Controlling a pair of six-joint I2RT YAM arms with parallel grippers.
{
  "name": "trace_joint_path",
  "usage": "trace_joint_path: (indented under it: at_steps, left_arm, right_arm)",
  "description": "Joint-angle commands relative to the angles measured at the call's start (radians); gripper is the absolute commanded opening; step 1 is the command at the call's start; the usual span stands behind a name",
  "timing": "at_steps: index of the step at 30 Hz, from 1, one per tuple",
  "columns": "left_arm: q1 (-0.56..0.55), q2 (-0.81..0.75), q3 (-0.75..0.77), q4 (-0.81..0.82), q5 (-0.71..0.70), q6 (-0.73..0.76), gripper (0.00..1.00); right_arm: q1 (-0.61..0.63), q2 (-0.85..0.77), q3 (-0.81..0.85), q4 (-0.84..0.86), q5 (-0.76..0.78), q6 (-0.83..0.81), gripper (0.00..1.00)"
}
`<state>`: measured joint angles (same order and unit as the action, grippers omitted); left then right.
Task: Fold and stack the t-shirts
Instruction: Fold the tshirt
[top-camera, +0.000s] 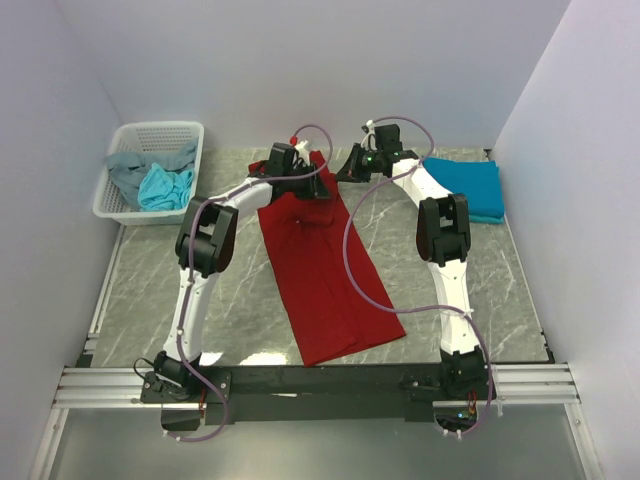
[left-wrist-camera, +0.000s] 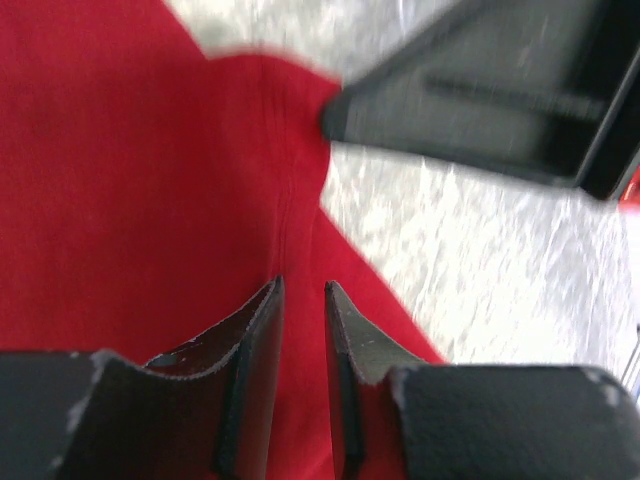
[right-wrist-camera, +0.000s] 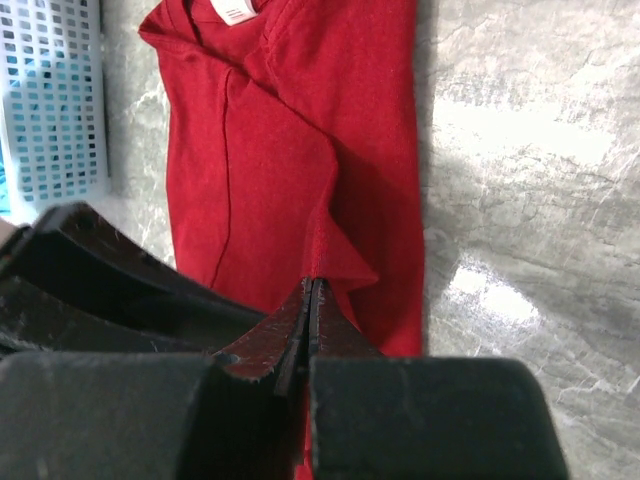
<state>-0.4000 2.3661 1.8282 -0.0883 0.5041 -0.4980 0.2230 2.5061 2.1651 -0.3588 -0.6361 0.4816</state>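
The dark red t-shirt (top-camera: 325, 280) lies as a long folded strip down the middle of the marble table. My left gripper (top-camera: 318, 185) is at its far end. In the left wrist view its jaws (left-wrist-camera: 302, 285) stand a narrow gap apart with red cloth (left-wrist-camera: 130, 180) filling the gap along a seam. My right gripper (top-camera: 350, 168) is just to the right of it. In the right wrist view it (right-wrist-camera: 312, 282) is shut on a raised fold of the red shirt (right-wrist-camera: 290, 130). A folded teal-blue t-shirt (top-camera: 468, 185) lies at the back right.
A white mesh basket (top-camera: 110, 195) at the back left holds a grey shirt (top-camera: 125, 168) and a light turquoise shirt (top-camera: 165, 188); the basket also shows in the right wrist view (right-wrist-camera: 60, 110). White walls close in both sides. The right arm's dark housing (left-wrist-camera: 480, 90) is close above the left gripper.
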Motion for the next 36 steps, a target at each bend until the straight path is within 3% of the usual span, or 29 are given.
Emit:
trace_joint_path:
  at_steps: [1,16,22,29,36]
  left_arm:
    - [-0.002,0.034,0.081,0.039,-0.022,-0.036,0.29]
    - [-0.002,0.188,0.207,0.018,-0.027,-0.076,0.29]
    - [-0.002,0.102,0.125,0.106,0.017,-0.060,0.32]
    - [0.018,-0.045,-0.021,0.150,-0.025,-0.020,0.32]
    - [0.053,0.004,0.012,0.128,-0.004,-0.039,0.32]
  right_arm:
    - [0.003,-0.069,-0.008,0.029,-0.010,0.000,0.00]
    - [0.003,-0.093,-0.036,0.035,-0.007,-0.015,0.00]
    - [0.003,-0.104,-0.041,0.041,0.000,-0.017,0.00]
    - [0.003,-0.102,-0.030,0.041,0.001,-0.014,0.00]
    - [0.004,-0.096,-0.011,0.029,0.003,-0.017,0.00]
